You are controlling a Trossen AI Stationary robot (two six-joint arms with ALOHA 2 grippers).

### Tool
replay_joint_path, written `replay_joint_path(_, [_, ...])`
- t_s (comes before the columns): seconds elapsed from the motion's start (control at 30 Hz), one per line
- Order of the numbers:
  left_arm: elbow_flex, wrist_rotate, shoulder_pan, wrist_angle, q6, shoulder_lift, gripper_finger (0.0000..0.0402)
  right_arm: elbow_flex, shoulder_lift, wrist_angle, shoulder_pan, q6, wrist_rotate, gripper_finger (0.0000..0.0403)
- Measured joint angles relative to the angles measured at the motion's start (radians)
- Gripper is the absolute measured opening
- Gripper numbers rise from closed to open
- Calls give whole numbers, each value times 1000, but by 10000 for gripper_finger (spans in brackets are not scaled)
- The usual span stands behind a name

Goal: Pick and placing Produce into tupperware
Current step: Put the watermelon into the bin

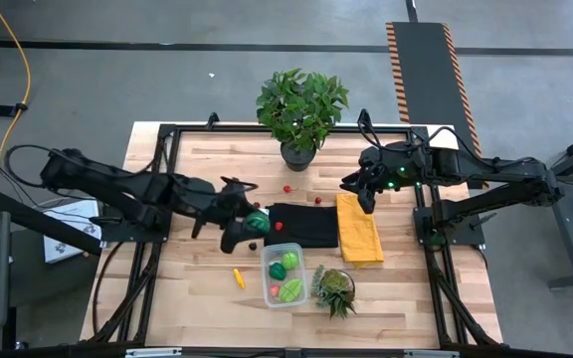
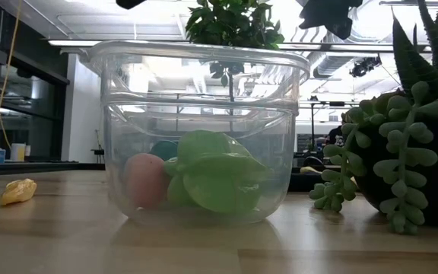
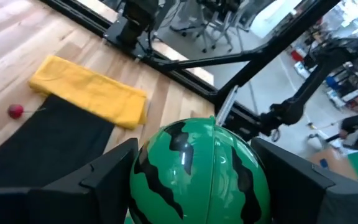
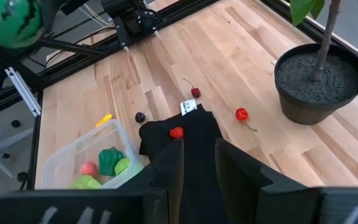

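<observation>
High view: the left gripper (image 1: pixel 254 225) pinches a round green striped toy watermelon (image 1: pixel 257 221) above the black cloth (image 1: pixel 304 225), left of the clear rectangular plastic tupperware (image 1: pixel 286 275).

Left wrist view: the smooth ball could slip free.

Right wrist view: the right gripper (image 4: pixel 199 155) waits, its 2 fingers narrowly parted.

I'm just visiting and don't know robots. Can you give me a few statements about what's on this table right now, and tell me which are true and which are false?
1. The left hand holds a toy watermelon. True.
2. The clear tupperware is empty. False: it already holds green pieces and a pinkish one.
3. The yellow cloth lies beside the black cloth. True.
4. The right hand is carrying a red berry. False: nothing shows between its fingers; it hovers near the yellow cloth's far end.
5. A small yellow piece lies on the wood outside the tupperware. True.
6. The potted leafy plant stands inside the tupperware. False: it stands at the table's far edge.
</observation>
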Motion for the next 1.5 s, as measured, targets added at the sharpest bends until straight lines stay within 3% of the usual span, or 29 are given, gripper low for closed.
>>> replay_joint_path(0.23, [50, -12, 1, -2, 52, 76, 283, 0, 0, 0, 0, -10, -8, 83])
replay_joint_path(0.57, [352, -12, 2, -356, 193, 233, 286, 0, 0, 0, 0, -18, -23, 83])
replay_joint_path(0.77, [485, 30, 2, -474, 261, 354, 275, 0, 0, -5, 0, -26, -28, 83])
replay_joint_path(1.0, [511, 107, 2, -525, 270, 445, 289, 0, 0, -16, 0, -37, -28, 83])
replay_joint_path(1.23, [510, 187, 1, -547, 279, 528, 274, 0, -1, -25, 0, -44, -29, 83])
replay_joint_path(1.5, [511, 208, -21, -536, 289, 613, 290, 0, -1, -36, 0, -44, -39, 83])
